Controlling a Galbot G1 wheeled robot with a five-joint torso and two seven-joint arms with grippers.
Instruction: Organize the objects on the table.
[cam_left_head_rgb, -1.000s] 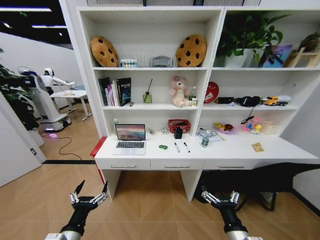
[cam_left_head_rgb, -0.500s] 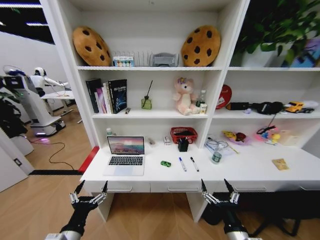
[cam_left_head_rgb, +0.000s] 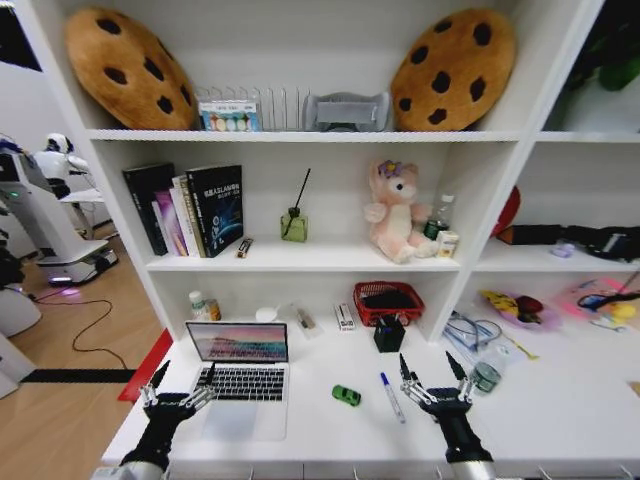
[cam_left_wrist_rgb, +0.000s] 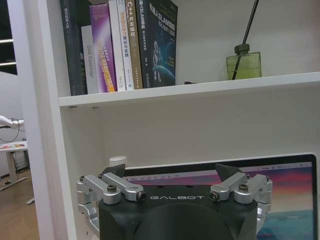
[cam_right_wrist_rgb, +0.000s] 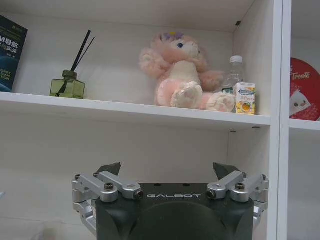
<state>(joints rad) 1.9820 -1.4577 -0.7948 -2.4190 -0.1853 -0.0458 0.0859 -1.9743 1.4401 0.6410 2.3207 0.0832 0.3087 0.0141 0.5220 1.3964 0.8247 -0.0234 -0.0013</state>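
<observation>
Both grippers, left gripper (cam_left_head_rgb: 181, 385) and right gripper (cam_left_head_rgb: 428, 380), are spread wide and empty at the white desk (cam_left_head_rgb: 560, 420) edge now you've rolled in close. Laptop (cam_left_head_rgb: 240, 380) sits by the left one, marker (cam_left_head_rgb: 391, 396) and green toy car (cam_left_head_rgb: 346, 395) by the right. Your right wrist view adds the pink plush (cam_right_wrist_rgb: 182, 75) on the shelf.

Both pincers raised — fingers spread.
</observation>
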